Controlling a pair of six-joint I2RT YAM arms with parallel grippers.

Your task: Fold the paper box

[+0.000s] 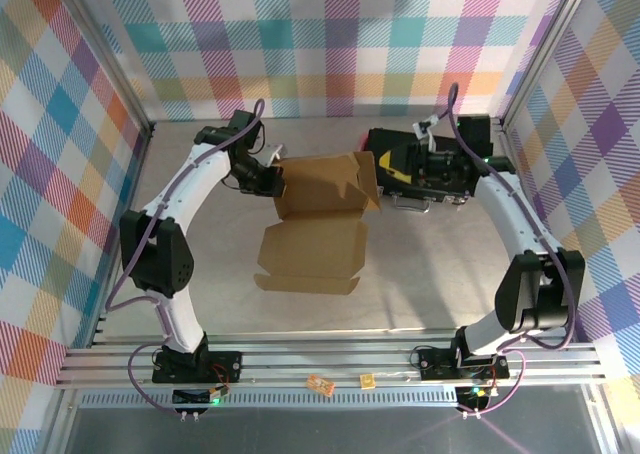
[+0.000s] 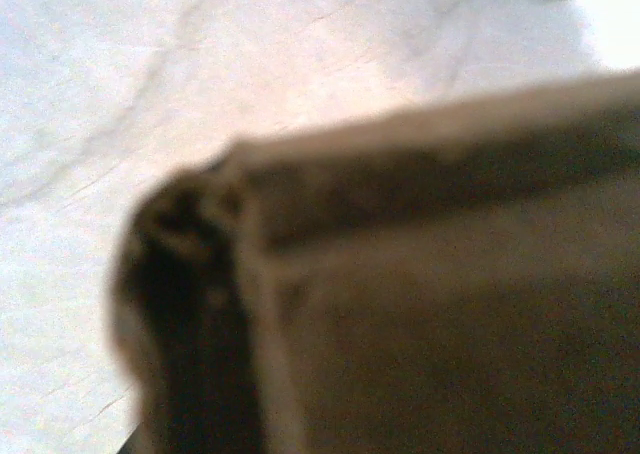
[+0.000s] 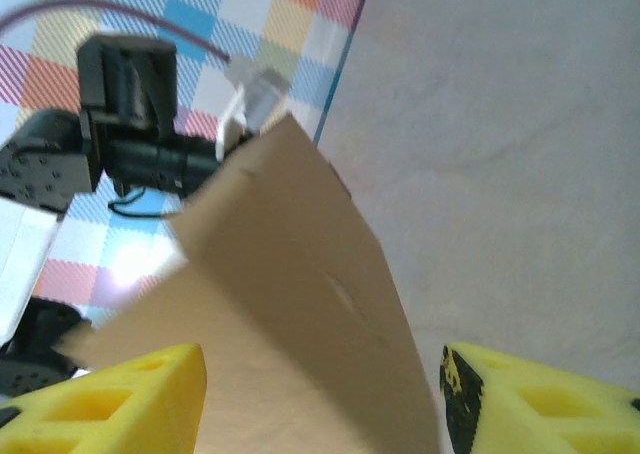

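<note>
The paper box (image 1: 312,244) sits left of the case (image 1: 385,142).

This is a robotics lab test cell, not a home or a shop. Two robot arms, the left arm (image 1: 165,244) and the right arm (image 1: 530,274), are bolted to bare aluminium rails (image 1: 330,359) along the near edge of a plain grey table (image 1: 430,284). Metal frame posts (image 1: 110,66) box the table in on the left, right and far sides, and checked cloth (image 1: 60,104) in many colours hangs on them as walls. Purple cables (image 3: 60,12) run loose along the arms. On the table are a cardboard box (image 1: 310,254) in the middle and a black case (image 1: 385,144) at the far right.
</note>
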